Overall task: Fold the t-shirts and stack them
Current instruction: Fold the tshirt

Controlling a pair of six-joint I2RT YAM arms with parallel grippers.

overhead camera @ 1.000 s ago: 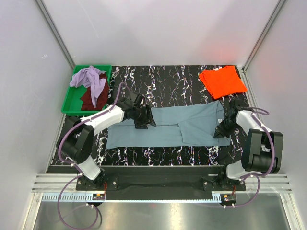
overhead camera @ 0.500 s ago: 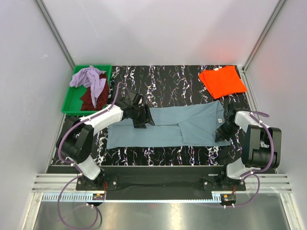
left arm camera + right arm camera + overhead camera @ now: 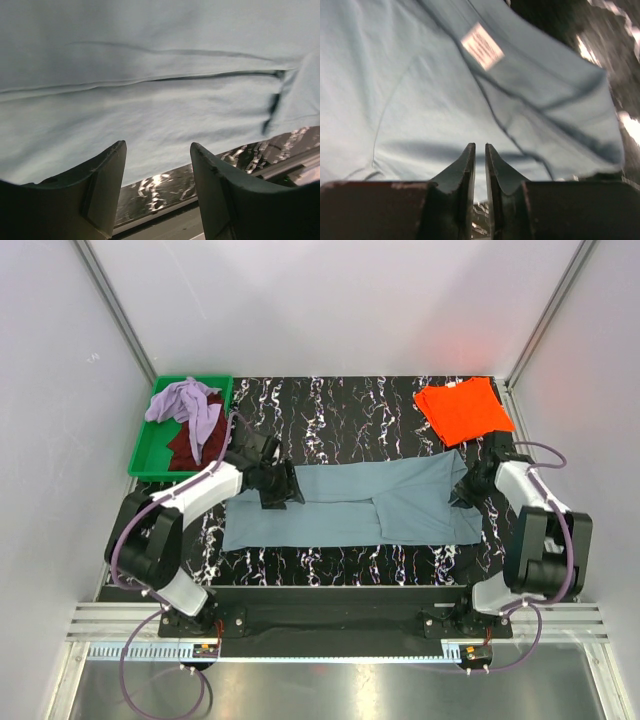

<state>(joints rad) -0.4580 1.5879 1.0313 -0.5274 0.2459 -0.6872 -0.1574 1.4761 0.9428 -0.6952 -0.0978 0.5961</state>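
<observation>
Blue-grey t-shirt (image 3: 350,505) lies as a long strip on the counter (image 3: 350,410), beside the green tray (image 3: 150,455); left end effector (image 3: 283,488) hovers over its tray-side end, right end effector (image 3: 462,492) over the far end; left wrist: fingers spread, empty; right wrist: fingers barely parted, pinching nothing; a clean fold likely needs both corners gripped evenly.

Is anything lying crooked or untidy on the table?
Yes. The blue shirt is folded unevenly: its right end flares wider and slants away. The orange shirt lies askew in the far right corner.
</observation>
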